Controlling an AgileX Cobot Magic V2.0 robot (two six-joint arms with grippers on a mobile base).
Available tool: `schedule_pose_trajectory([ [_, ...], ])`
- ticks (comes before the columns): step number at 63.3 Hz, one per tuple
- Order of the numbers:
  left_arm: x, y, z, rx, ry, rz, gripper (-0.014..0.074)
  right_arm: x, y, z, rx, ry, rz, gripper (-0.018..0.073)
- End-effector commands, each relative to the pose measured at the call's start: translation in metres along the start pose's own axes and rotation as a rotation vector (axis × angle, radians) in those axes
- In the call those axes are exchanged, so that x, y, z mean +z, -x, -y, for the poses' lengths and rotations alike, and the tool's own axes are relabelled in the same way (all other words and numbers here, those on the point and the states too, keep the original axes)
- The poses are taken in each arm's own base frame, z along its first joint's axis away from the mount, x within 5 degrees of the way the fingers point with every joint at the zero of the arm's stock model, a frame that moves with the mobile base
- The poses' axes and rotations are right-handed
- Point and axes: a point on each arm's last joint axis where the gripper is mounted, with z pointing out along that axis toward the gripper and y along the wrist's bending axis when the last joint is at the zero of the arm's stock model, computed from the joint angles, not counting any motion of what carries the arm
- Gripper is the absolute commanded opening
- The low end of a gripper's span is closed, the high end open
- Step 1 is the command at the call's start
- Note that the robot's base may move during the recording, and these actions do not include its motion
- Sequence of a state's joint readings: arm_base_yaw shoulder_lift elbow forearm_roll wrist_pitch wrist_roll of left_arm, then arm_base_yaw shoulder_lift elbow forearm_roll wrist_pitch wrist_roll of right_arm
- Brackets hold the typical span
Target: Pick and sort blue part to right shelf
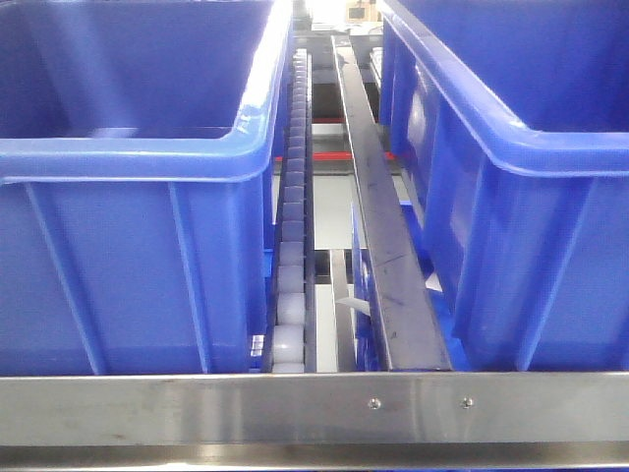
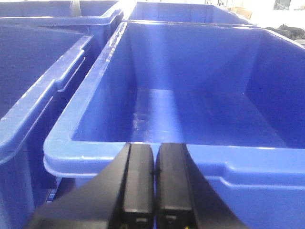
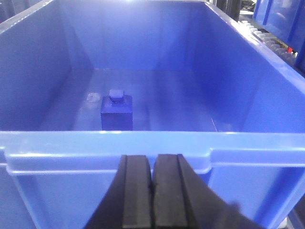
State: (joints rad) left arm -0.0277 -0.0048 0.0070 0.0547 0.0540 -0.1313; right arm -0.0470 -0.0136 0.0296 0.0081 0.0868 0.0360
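Note:
A blue part (image 3: 116, 112), a small block with a square stud on top, stands upright on the floor of a large blue crate (image 3: 152, 143), left of centre. My right gripper (image 3: 152, 164) is shut and empty, just outside that crate's near rim. My left gripper (image 2: 155, 152) is shut and empty, at the near rim of another blue crate (image 2: 143, 152) that holds nothing I can see. The front view shows the right shelf: a steel front rail (image 1: 314, 403) with bolts, a white roller track (image 1: 293, 226) and two blue crates (image 1: 128, 197). No gripper shows there.
A dark steel divider bar (image 1: 383, 236) runs back between the two crates. More blue crates (image 2: 28, 71) stand to the left of the left gripper's crate. White rollers (image 3: 269, 40) and another blue bin show at the right wrist view's top right.

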Motion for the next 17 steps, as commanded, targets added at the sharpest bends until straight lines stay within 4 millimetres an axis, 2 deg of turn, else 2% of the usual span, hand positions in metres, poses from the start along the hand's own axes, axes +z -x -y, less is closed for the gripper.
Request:
schedule_pose_trajectory([
  [1, -0.0013, 0.0019, 0.0006, -0.011, -0.012, 0.091, 0.0123, -0.0032, 0.0162, -0.0004, -0.018, 0.0, 0.132, 0.0033],
  [17, -0.0013, 0.0019, 0.0006, -0.011, -0.012, 0.091, 0.0123, -0.0032, 0.0162, -0.0004, -0.018, 0.0, 0.132, 0.0033],
])
